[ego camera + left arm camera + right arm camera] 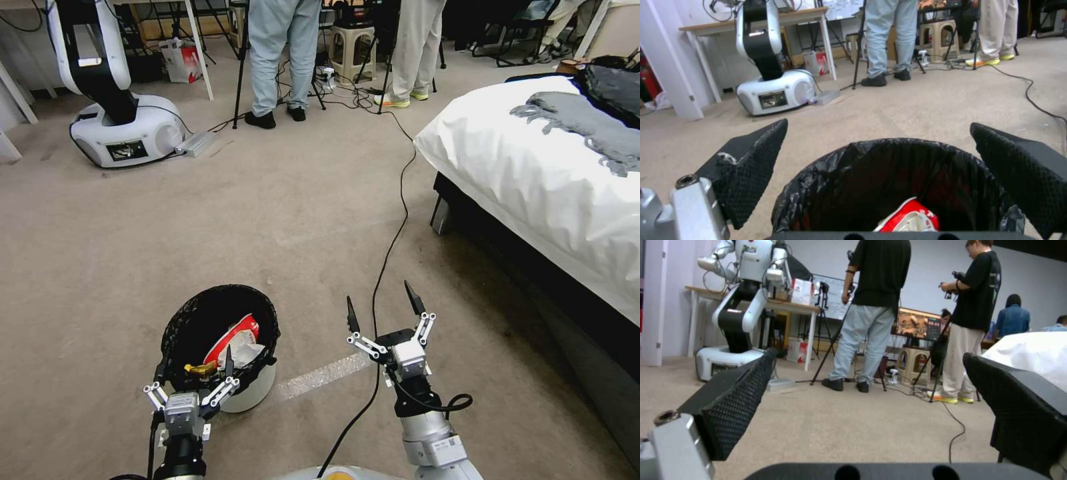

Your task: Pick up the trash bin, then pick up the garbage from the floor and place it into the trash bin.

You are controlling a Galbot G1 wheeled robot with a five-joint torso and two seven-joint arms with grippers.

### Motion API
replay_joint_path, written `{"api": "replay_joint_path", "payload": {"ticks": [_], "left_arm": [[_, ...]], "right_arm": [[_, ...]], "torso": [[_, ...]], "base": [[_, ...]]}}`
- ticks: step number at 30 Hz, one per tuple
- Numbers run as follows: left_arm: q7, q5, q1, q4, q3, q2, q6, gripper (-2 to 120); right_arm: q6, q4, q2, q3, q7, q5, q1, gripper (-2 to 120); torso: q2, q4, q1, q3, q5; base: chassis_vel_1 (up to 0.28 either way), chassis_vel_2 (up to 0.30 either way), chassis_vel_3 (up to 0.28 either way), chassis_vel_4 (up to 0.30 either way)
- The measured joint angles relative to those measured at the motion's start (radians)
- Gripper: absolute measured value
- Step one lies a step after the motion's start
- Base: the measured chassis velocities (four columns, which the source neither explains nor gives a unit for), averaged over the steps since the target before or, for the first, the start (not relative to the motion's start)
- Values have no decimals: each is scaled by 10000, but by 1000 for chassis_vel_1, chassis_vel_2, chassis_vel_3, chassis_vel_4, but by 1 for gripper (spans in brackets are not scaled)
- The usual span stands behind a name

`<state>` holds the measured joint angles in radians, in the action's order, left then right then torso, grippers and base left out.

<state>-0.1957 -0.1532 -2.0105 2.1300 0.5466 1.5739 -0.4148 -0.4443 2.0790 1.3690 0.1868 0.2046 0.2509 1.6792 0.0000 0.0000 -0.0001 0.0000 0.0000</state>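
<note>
Left gripper sits at the near rim of the trash bin, jaws spread wide. From the left wrist view the two black fingers flank the bin's mouth on either side, apart from the liner, clamping nothing. Can't tell from the head view whether a fingertip touches the rim.

Bin stands upright on the carpet, white body, black bag folded over the rim. Garbage already inside: red wrapper, crumpled white tissue, a yellow scrap. Red wrapper also shows at the bottom of the liner in the left wrist view.

Right gripper is beside the bin on the robot's right, well apart from it, above bare carpet, jaws open, empty. Right wrist view: its fingers splayed, nothing between them.

A black cable runs along the floor under the right gripper. A strip of clear tape lies on the carpet just beside the bin. Bed with white cover at right.
</note>
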Motion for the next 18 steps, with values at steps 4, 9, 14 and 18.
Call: {"api": "replay_joint_path", "payload": {"ticks": [4, 9, 14, 18], "left_arm": [[-2, 11, 2, 2, 3, -1, 13, 100], [-6, 17, 5, 5, 6, -2, 24, 100], [-8, 19, 5, 7, 8, -2, 29, 100], [-11, 22, 5, 8, 8, -3, 36, 100]], "right_arm": [[0, 0, 0, 0, -2, 4, 0, 100], [0, 0, -1, -1, -2, 6, 1, 100], [0, 0, -1, -1, -3, 7, 1, 100], [0, 0, -1, -2, -3, 7, 1, 100]], "torso": [[0, 0, 1, 0, 0], [0, 0, 0, 0, 0], [-1, 0, 0, 0, 0], [0, 0, 1, 0, 0]], "base": [[0, 0, 0, 0], [0, 0, 0, 0], [0, 0, 0, 0], [0, 0, 0, 0]]}}
